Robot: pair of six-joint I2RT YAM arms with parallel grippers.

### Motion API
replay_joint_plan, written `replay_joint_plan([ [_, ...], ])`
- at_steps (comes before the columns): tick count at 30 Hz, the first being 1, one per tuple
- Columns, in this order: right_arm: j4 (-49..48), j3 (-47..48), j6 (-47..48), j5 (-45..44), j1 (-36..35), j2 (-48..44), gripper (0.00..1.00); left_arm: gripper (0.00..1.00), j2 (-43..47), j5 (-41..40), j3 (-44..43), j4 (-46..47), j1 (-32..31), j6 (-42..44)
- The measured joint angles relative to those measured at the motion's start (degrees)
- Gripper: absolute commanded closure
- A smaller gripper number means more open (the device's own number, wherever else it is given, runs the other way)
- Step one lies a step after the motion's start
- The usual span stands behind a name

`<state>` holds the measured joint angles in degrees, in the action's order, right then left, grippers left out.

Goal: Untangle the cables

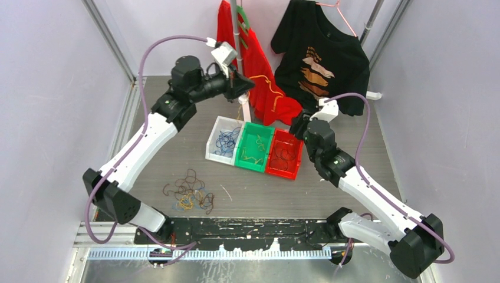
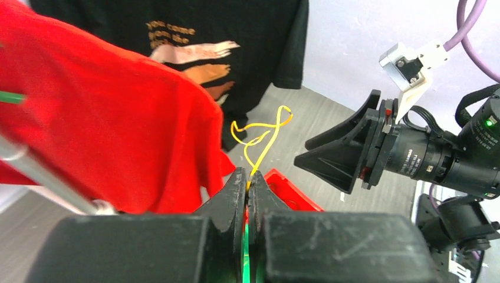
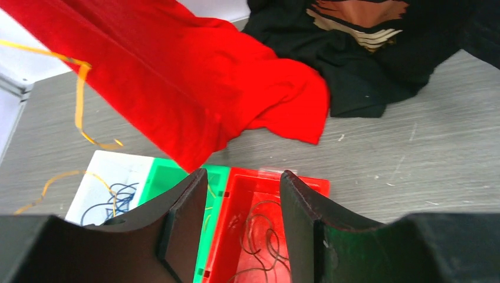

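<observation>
My left gripper (image 1: 243, 88) is raised high at the back of the table, shut on a thin yellow cable (image 2: 259, 132) that loops out beyond its tips (image 2: 247, 175) in front of the red shirt. The same yellow cable (image 1: 272, 87) shows in the top view. My right gripper (image 1: 298, 125) stands open over the red bin (image 3: 306, 184), nothing between its fingers (image 3: 242, 177). Dark brown cables (image 3: 265, 236) lie in that bin. A tangle of cables (image 1: 190, 191) in brown, yellow and blue rests on the table at the front left.
A white bin (image 1: 219, 127) holds blue cables, a green bin (image 1: 255, 131) yellow ones, beside the red bin (image 1: 285, 137). A red shirt (image 1: 259, 65) and a black shirt (image 1: 321, 53) hang from a rack pole (image 1: 239, 35) at the back, drooping onto the table.
</observation>
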<state>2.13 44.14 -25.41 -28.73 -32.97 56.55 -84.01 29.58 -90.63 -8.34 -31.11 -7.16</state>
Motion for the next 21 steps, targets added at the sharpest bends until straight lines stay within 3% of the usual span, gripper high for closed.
replay_joint_plan([
  [12, -1.2, -3.4, 1.3, -3.3, 0.5, -1.8, 0.50, 1.00, -4.4, -0.6, 2.5, 1.4, -4.7, -2.1],
  [21, -2.2, -4.8, 1.3, -3.1, 0.8, -2.2, 0.52, 1.00, -4.2, -7.5, 14.4, -0.4, -4.7, 6.9],
])
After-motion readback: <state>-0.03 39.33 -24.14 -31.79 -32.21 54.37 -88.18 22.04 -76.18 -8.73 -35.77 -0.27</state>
